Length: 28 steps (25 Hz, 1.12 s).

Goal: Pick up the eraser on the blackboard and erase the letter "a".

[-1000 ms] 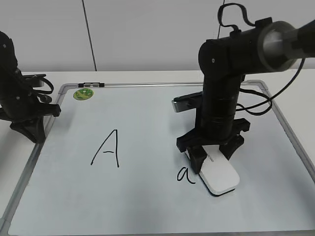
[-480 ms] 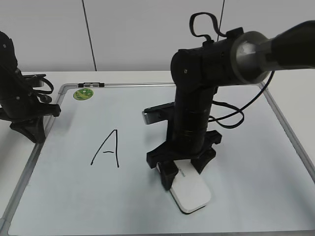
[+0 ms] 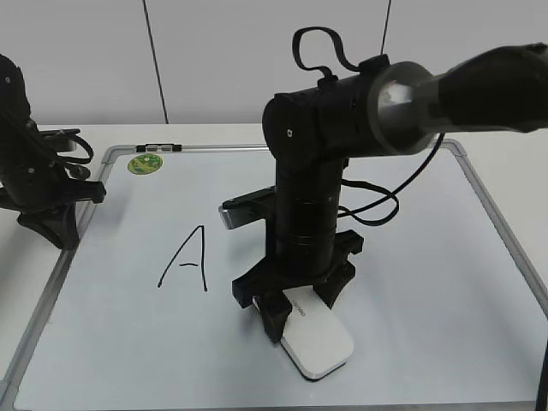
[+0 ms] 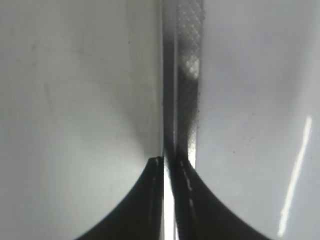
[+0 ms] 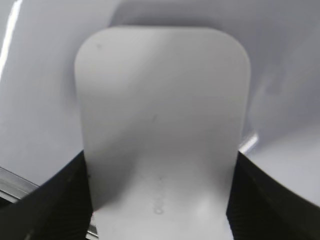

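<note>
right gripper point(image 3: 295, 317): clamped on eraser point(image 3: 315, 338), pressed flat on blackboard point(image 3: 445, 282) near its front edge, centre | left gripper point(image 3: 60, 224): fingers together, at board's left frame | capital A point(image 3: 186, 259) left of eraser, apart | green sticker point(image 3: 145, 163) far left corner | small "a" not visible

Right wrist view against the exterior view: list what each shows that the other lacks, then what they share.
Only the right wrist view: the eraser's whole flat white top up close, with the dark ribbed jaws pressed on both its sides.

Only the exterior view: the capital A, the green sticker, the blackboard frame, the parked left arm, and no lowercase "a" visible.

Both: the eraser clamped in the right gripper, lying on the board.
</note>
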Each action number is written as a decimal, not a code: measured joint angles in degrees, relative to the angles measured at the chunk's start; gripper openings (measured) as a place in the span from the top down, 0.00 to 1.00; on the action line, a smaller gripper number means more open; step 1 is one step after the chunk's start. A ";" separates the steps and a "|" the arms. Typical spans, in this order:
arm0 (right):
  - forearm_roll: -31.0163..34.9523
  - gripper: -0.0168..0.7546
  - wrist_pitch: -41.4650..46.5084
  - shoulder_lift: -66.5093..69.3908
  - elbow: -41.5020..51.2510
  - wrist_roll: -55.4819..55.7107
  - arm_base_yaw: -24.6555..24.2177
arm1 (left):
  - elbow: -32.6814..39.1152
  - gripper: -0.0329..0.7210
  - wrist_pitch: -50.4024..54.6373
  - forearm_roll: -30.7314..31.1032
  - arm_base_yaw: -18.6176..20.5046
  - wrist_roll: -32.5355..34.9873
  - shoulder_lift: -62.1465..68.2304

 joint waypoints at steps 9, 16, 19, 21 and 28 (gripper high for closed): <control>-19.09 0.30 3.43 0.85 -11.68 9.82 -1.22 | 0.00 0.92 0.00 0.00 0.00 0.00 0.00; -21.10 0.30 3.86 -0.13 -12.07 13.73 -9.46 | 0.00 0.92 0.00 -0.12 0.00 0.00 0.00; -21.61 0.30 3.86 -2.63 -12.07 13.96 -13.98 | 0.00 0.92 0.00 -0.12 0.00 0.00 0.00; -22.44 0.30 3.86 -4.84 -12.07 14.08 -17.28 | 0.00 0.92 0.00 -0.12 0.00 0.00 0.00; -21.35 0.30 4.34 -6.82 -11.74 10.43 -26.31 | 0.00 0.92 0.00 -0.12 0.00 0.00 0.00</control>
